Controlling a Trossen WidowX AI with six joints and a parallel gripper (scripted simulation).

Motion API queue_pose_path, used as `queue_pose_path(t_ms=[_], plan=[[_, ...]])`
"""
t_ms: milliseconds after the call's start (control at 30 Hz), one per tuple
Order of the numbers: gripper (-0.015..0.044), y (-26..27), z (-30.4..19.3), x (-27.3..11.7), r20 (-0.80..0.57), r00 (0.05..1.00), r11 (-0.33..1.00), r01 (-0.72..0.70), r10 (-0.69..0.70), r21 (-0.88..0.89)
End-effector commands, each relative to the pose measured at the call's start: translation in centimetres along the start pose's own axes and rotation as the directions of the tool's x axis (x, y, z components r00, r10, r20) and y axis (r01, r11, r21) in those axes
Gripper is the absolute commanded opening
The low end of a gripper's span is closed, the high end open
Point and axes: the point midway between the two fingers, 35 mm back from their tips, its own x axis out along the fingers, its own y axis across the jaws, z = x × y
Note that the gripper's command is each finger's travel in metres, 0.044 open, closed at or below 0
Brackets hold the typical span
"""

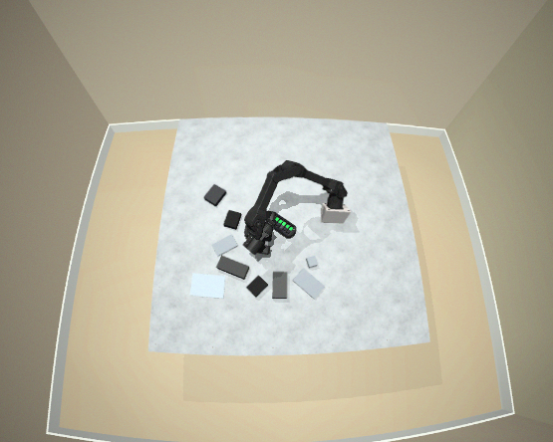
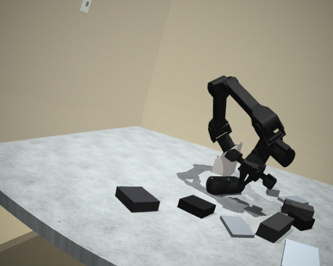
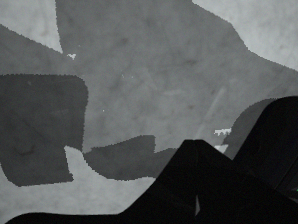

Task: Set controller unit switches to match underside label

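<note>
The dark grey controller unit sits on its base on the bench, switches up. Several bright green switch ends show in a row in the top view; the arm crosses close to its left end, and the dark ends are too small to read. Its label is hidden underneath. In the wrist view only a black rounded part of the unit shows at the right edge. My gripper is shut and empty, pointing down close to the unit's side. Whether the tips touch it I cannot tell.
A black block and a dark block lie left of the unit in the top view. Light plates, a small pale cube and several dark blocks lie below it.
</note>
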Motion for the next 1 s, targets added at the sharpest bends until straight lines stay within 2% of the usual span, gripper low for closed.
queue_pose_path(t_ms=[0, 233, 333, 467, 733, 967], plan=[[0.0000, 2.1, -0.8, -2.3, -0.010, 1.000, 1.000, 0.012, -0.012, -0.011], [0.0000, 2.2, -1.0, -2.9, -0.012, 1.000, 0.998, 0.005, -0.006, -0.056], [0.0000, 1.1, -1.4, -3.1, -0.012, 0.999, 0.968, -0.037, 0.035, -0.246], [0.0000, -0.6, -2.1, -3.4, -0.010, 0.996, 0.862, -0.085, 0.092, -0.500], [0.0000, -3.7, -4.1, -3.3, 0.004, 0.978, 0.465, -0.095, 0.207, -0.880], [0.0000, -6.0, -6.6, -2.7, 0.027, 0.950, 0.029, 0.019, 0.310, -0.999]])
